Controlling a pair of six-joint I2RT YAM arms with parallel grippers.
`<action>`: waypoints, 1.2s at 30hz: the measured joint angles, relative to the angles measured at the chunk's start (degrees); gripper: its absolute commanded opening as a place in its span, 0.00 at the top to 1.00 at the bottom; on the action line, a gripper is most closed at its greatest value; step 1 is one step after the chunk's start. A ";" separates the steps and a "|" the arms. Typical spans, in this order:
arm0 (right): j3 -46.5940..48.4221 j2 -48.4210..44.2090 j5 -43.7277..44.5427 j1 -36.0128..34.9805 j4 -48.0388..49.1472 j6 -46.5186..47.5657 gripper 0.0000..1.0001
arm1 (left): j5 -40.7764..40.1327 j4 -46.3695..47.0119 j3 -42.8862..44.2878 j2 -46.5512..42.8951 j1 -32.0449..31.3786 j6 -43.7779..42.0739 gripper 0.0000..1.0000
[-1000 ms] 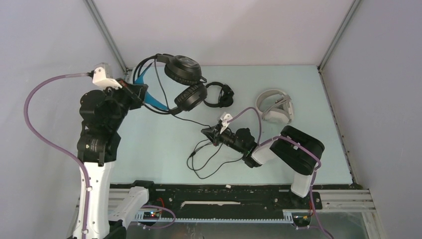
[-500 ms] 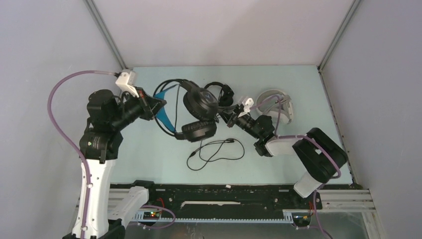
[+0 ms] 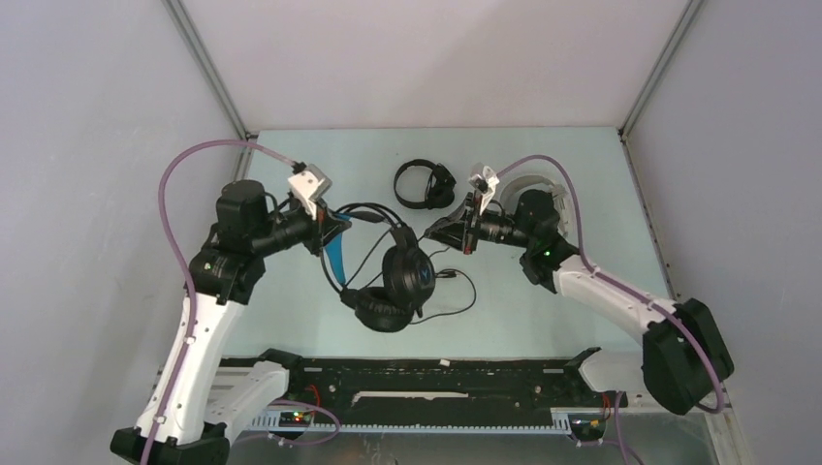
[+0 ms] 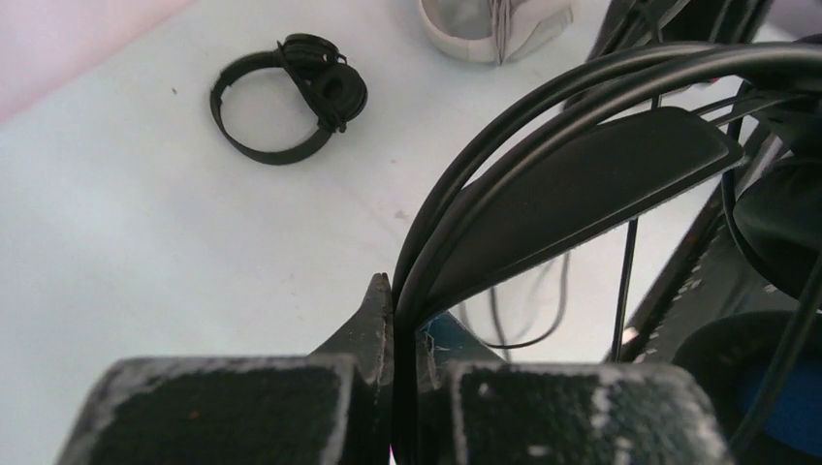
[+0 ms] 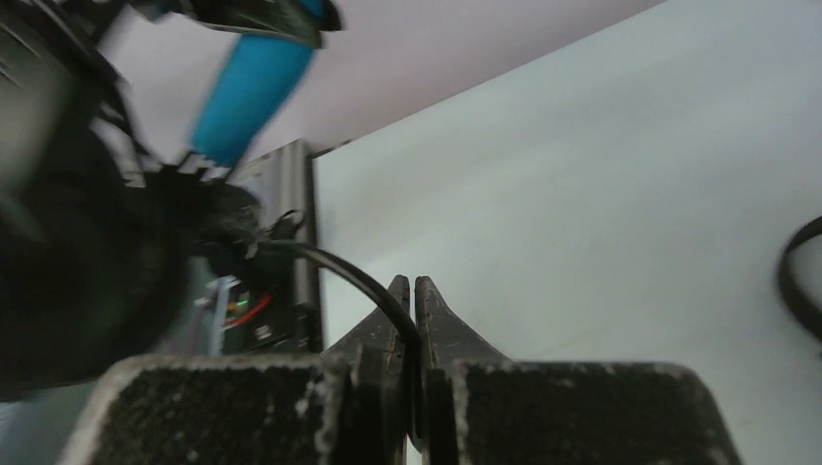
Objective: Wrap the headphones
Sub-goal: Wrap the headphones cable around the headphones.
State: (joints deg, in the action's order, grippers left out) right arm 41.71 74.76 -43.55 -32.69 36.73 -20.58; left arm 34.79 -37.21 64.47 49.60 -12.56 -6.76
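At frame centre, above bench (image 3: 582,174), I see left gripper (image 3: 337,223) clamped on headband (image 4: 582,184) of bulky black headphones (image 3: 399,276); right gripper (image 3: 431,232) pinching their cable (image 5: 359,279).

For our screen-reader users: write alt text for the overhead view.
A bulky black headset is held at centre: the left gripper pinches its headband, the right gripper its cable. A small black headset lies on the table behind.

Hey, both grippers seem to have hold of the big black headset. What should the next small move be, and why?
Probably swing the right gripper, shut on the cable, around the big black headset for one turn. The left gripper clamps the headband, which steadies the headset, and slack cable lies looped on the table, waiting to be wound.
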 measured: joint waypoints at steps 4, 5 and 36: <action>3.82 -4.68 -5.73 0.09 -13.79 -3.72 1.00 | -1.25 0.20 -1.03 0.00 -2.91 -11.61 1.00; 4.17 -5.90 -6.95 0.20 -16.31 -4.96 1.00 | -1.95 0.26 -1.03 0.02 -3.85 -14.32 1.00; 6.86 0.85 -15.65 -3.61 -0.63 -38.03 0.89 | -38.29 8.81 -2.19 4.22 -20.90 -29.94 1.00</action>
State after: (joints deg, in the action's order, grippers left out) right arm 48.58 75.61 -59.20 -36.29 36.10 -58.61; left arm -3.51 -28.40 62.28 53.82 -33.45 -36.71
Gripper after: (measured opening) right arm 0.100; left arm 0.048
